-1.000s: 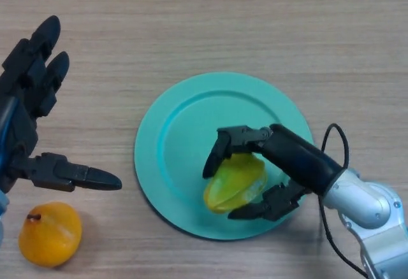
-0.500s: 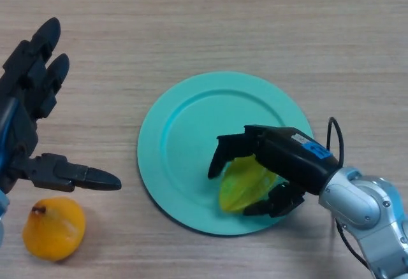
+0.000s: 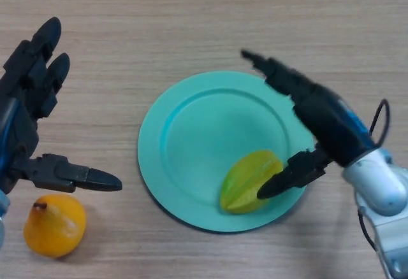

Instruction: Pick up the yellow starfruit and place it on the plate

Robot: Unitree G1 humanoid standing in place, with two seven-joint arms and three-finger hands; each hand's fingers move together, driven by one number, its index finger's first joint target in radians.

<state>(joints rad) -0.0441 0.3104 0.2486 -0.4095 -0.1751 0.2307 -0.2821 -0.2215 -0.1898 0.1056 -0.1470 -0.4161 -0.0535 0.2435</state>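
Now the right hand [image 3: 319, 116], fingers spread and released, partly hides the starfruit [image 3: 245, 180] on the plate [image 3: 191, 139].

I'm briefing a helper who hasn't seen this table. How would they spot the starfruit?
Find the round teal plate mid-table. On its lower right part, beside the open right hand, lies the starfruit: yellow-green and ridged, unlike the smooth orange-yellow fruit off the plate.

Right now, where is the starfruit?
In the head view the starfruit lies on the teal plate, lower right part, beside the open right robot hand.
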